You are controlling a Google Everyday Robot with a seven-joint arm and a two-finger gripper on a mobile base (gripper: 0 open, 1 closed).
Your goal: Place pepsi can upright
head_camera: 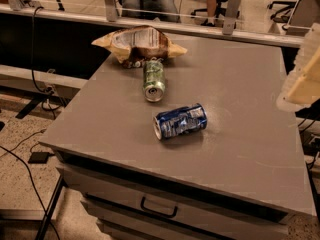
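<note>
One pepsi can point(180, 122), on its side mid-tabletop point(250, 149) near green can point(154, 80); gripper point(303, 79) at right edge, apart or together cannot tell; best gripped across the body, then tipped upright.

Warm, rather dim indoor light falls from above on the grey tabletop point(240, 134). The pepsi can point(180, 121) throws a short, soft shadow forward. The pincer point(305, 79), at the right edge, glows pale and washed out.

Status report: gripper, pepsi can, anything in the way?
Gripper at right edge of view, apart from the cans. Pepsi can lying on its side on the table. Green can and chip bag farther back, not blocking.
</note>
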